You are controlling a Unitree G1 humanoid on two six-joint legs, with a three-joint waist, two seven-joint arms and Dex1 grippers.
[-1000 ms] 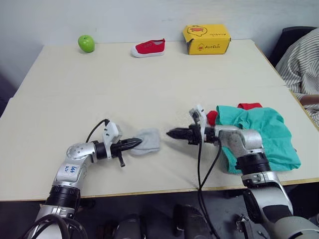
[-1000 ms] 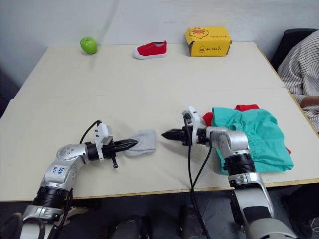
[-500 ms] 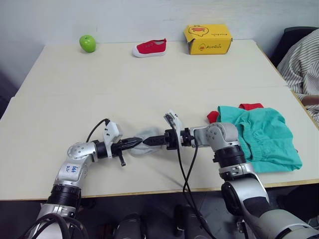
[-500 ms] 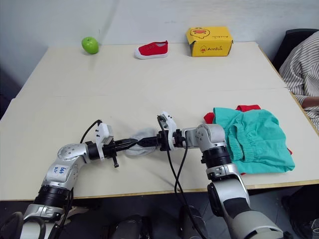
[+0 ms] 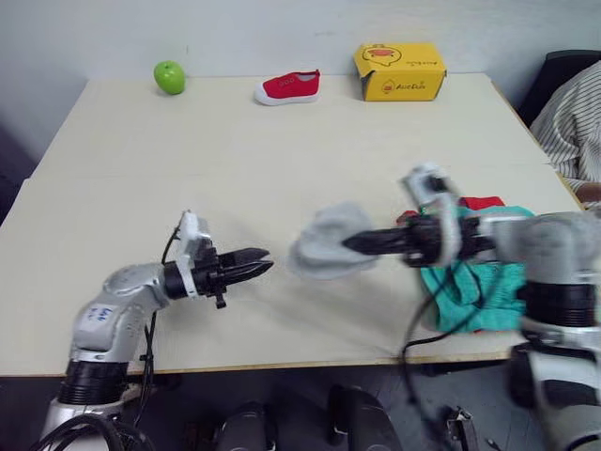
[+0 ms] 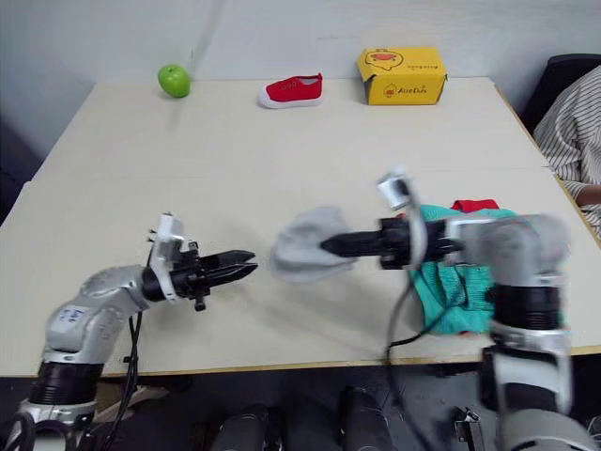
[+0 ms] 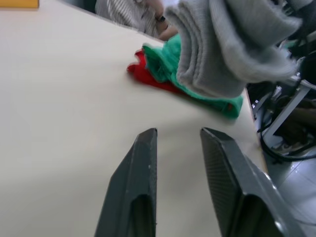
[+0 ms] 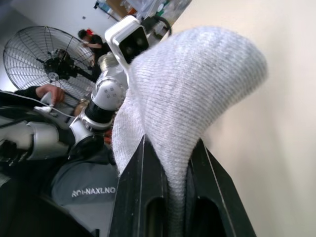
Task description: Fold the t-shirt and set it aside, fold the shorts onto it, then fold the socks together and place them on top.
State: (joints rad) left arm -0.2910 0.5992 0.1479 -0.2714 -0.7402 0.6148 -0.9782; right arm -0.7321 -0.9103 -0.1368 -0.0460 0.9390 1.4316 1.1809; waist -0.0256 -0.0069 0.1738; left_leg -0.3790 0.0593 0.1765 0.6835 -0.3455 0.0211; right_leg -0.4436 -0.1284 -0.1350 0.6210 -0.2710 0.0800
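Note:
My right gripper (image 5: 349, 243) is shut on the folded light grey socks (image 5: 324, 246) and holds them well above the table, left of the clothes pile. In the right wrist view the socks (image 8: 187, 94) bulge out from between its two fingers. The teal shorts (image 5: 470, 287) lie bunched at the table's right front on the red t-shirt (image 5: 481, 202), of which only edges show. My left gripper (image 5: 260, 263) hovers open and empty over the table, a short way left of the socks. The left wrist view has the socks (image 7: 222, 44) hanging ahead of its spread fingers (image 7: 143, 168).
Along the table's far edge stand a green apple (image 5: 169, 76), a small red shoe (image 5: 288, 87) and a yellow box (image 5: 400, 71). A person in a striped top (image 5: 573, 122) sits at the right side. A floor fan (image 8: 44, 54) shows in the right wrist view.
The left gripper has opened and let go of the socks, rising a little. The right gripper has shut on them and carried them right, toward the pile.

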